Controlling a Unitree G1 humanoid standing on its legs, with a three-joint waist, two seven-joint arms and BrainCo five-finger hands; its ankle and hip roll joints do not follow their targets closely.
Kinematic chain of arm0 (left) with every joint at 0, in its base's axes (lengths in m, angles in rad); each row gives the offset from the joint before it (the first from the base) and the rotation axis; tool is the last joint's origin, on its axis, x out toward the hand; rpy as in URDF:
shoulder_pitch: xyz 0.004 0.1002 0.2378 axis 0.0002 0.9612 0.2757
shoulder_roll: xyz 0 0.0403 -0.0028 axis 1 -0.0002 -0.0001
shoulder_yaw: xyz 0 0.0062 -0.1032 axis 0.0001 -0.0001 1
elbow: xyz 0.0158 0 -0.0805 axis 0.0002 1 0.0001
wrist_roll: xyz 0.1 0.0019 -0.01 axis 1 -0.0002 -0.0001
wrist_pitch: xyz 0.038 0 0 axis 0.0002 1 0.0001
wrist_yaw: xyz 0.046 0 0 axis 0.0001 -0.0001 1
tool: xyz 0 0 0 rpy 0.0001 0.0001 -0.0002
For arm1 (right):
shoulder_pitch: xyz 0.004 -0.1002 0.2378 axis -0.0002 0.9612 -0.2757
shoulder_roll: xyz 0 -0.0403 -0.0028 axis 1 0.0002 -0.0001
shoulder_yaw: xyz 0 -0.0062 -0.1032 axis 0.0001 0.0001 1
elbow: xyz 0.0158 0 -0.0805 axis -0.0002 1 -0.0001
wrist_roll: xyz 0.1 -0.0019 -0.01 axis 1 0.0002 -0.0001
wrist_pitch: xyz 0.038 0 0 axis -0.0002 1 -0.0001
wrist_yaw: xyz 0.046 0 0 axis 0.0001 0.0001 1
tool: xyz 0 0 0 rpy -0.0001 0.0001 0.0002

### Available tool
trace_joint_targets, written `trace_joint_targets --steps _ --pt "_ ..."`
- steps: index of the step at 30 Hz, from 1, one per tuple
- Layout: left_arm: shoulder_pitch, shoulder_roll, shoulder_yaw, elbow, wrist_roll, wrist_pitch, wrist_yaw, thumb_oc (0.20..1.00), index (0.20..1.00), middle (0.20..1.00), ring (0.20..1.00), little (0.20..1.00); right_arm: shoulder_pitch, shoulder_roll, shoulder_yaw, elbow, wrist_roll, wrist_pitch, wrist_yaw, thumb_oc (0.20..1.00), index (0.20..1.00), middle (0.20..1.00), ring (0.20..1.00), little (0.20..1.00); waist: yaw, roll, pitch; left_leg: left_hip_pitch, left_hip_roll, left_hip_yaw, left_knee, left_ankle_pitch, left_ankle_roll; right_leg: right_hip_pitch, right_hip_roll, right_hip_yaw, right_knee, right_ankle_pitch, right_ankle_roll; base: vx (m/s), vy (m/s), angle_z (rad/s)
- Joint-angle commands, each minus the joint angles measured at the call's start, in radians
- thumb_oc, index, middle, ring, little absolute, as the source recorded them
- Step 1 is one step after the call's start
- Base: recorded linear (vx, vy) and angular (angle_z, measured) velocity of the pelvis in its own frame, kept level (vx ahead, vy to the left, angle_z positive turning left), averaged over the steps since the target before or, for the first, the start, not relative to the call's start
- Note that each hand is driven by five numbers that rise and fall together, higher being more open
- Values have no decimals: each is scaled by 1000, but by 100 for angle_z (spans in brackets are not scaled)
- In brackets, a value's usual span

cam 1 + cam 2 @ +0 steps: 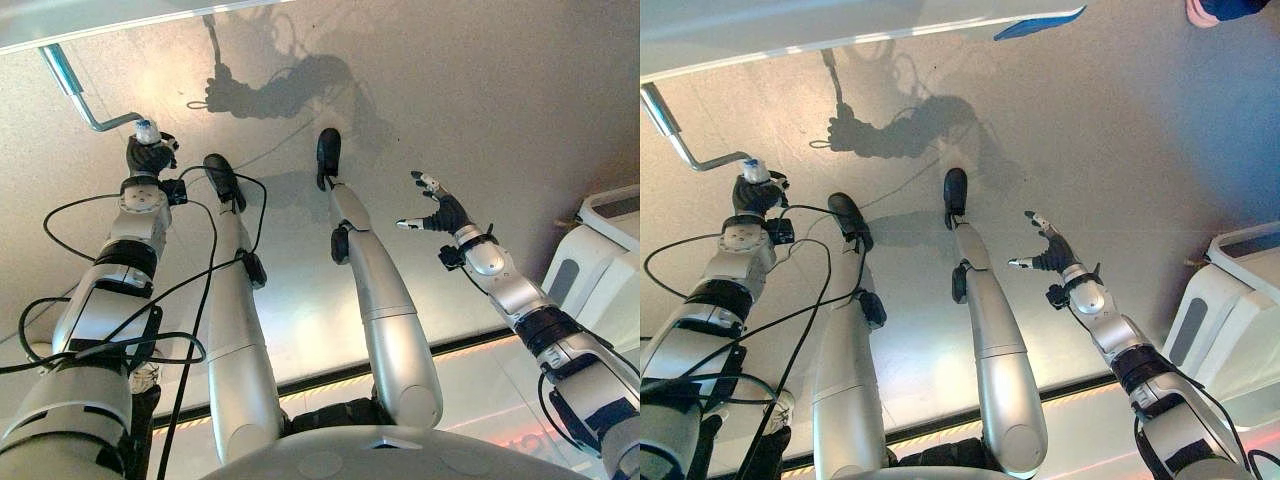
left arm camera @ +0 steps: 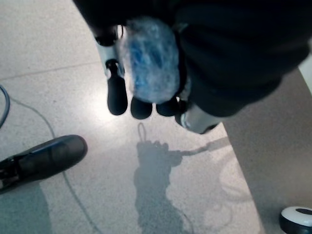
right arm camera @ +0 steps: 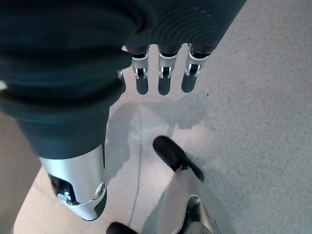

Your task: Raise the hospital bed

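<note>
Left wrist view: left hand (image 2: 146, 92) grips crank handle (image 1: 95, 105) | right hand (image 1: 440, 210) spread

Your left hand (image 1: 148, 152) is curled round the bed's crank handle (image 1: 92, 107). Your right hand (image 1: 438, 210) hangs spread above the floor (image 1: 480, 100)
</note>
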Motion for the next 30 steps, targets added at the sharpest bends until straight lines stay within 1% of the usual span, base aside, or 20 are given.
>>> trace_joint_targets --steps 1,3,4,5,8,9,10,12,16,17,19,20,22,23,24,26,27,28,29,30 --pt "-32 -52 -73 -58 76 -19 -15 200 200 200 200 200 84 -31 44 -66 -23 -15 2 1000 1000 1000 1000 1000 -15 -58 -10 12 -23 -16 78 -49 22 52 8 21 10 11 142 -5 -63 -1" --pt "-43 -82 -99 -77 88 -20 -14 200 200 200 200 200 81 -30 52 -65 -29 -13 -2 1000 1000 1000 1000 1000 -24 -58 -10 30 -17 -8 69 -45 17 55 14 27 16 9 140 -3 -58 -2" --pt "-43 -82 -99 -77 88 -20 -14 200 200 200 200 200 81 -30 52 -65 -29 -13 -2 1000 1000 1000 1000 1000 -24 -58 -10 30 -17 -8 69 -45 17 55 14 27 16 9 140 -17 -86 -5" --pt "-46 -118 -128 -130 95 -32 -8 200 200 200 200 200 70 -24 66 -59 -38 -9 -9 1000 1000 1000 1000 1000 -34 -61 -10 59 -8 6 58 -43 11 64 25 36 22 7 141 -21 -85 -5" --pt "-36 -137 -153 -190 102 -39 -6 200 200 200 200 200 71 -22 70 -58 -46 -7 -12 1000 1000 1000 1000 1000 -38 -59 -10 76 -3 13 53 -43 8 70 33 43 31 1 140 -19 -86 -17" --pt "-25 -159 -189 -266 95 -53 -15 200 200 200 200 200 74 -27 70 -55 -55 -4 -15 1000 1000 1000 1000 1000 -42 -46 -10 94 0 15 52 -40 5 78 35 49 43 -9 135 -16 -55 -13" --pt "-24 -159 -190 -267 95 -52 -14 200 200 200 200 200 75 -27 70 -55 -55 -4 -15 1000 1000 1000 1000 1000 -41 -46 -10 95 0 15 51 -40 5 79 35 49 43 -9 135 -27 -67 -10" --pt "-11 -176 -208 -327 82 -63 -19 200 200 200 200 200 69 -27 72 -39 -67 2 -20 1000 1000 1000 1000 1000 -43 -33 -10 119 -1 21 43 -37 1 89 36 50 47 -15 134 -17 -27 -4" --pt "22 -173 -233 -452 33 -91 -41 200 200 200 200 200 69 -28 70 -11 -80 7 -29 1000 1000 1000 1000 1000 -41 -5 -10 165 -6 28 14 -24 -5 118 38 54 46 -22 129 -16 -21 -3" --pt "23 -172 -233 -453 33 -90 -41 200 200 200 200 200 69 -27 70 -11 -80 7 -29 1000 1000 1000 1000 1000 -41 -5 -10 166 -6 28 13 -24 -5 118 38 54 46 -22 129 -28 -33 -2" --pt "98 -117 -246 -622 -21 -106 -90 200 200 200 200 200 91 -43 53 -11 -90 12 -20 1000 1000 1000 1000 1000 -32 28 -10 215 -15 31 -14 -12 -11 151 35 55 42 -27 127 -30 -18 0" --pt "98 -117 -246 -622 -21 -106 -90 200 200 200 200 200 91 -43 53 -11 -90 12 -20 1000 1000 1000 1000 1000 -32 28 -10 215 -15 31 -14 -12 -11 151 35 55 42 -27 127 0 0 0" --pt "172 -48 -241 -759 -45 -113 -122 200 200 200 200 200 120 -64 25 -16 -93 11 -14 1000 1000 1000 1000 1000 -21 47 -10 227 -23 30 -16 -11 -11 171 32 52 33 -25 125 0 0 0" --pt "173 -48 -241 -759 -45 -113 -122 200 200 200 200 200 120 -64 25 -16 -93 11 -14 1000 1000 1000 1000 1000 -21 47 -10 227 -23 30 -16 -11 -11 171 32 52 33 -25 125 0 0 0" --pt "244 9 -221 -860 -63 -121 -148 200 200 200 200 200 142 -74 2 -21 -94 10 -8 1000 1000 1000 1000 1000 -9 60 -10 230 -26 32 -14 -13 -10 179 29 50 22 -21 128 -15 -9 4" --pt "302 53 -204 -937 -75 -121 -168 200 200 200 200 200 160 -77 -19 -24 -94 9 -8 1000 1000 1000 1000 1000 0 71 -10 223 -31 30 -7 -16 -7 176 26 48 23 -17 129 -10 -6 2" --pt "304 54 -203 -939 -75 -120 -168 200 200 200 200 200 160 -77 -18 -24 -94 9 -8 1000 1000 1000 1000 1000 0 71 -10 223 -31 30 -7 -16 -7 176 26 48 23 -17 129 -14 -14 6" --pt "343 79 -187 -985 -84 -123 -178 200 200 200 200 200 175 -78 -36 -24 -93 8 -10 1000 1000 1000 1000 1000 6 78 -10 216 -33 28 3 -18 -6 175 24 46 24 -16 129 -16 -16 6" --pt "415 130 -157 -1067 -102 -128 -202 200 200 200 200 200 197 -81 -56 -21 -89 5 -8 1000 1000 1000 1000 1000 18 90 -10 207 -37 23 13 -20 -3 173 19 43 27 -16 130 -16 -11 10" --pt "452 158 -141 -1104 -117 -130 -217 200 200 200 200 200 205 -81 -62 -19 -85 4 -7 1000 1000 1000 1000 1000 23 94 -10 202 -39 20 17 -20 -2 171 17 39 29 -15 129 -7 1 14"
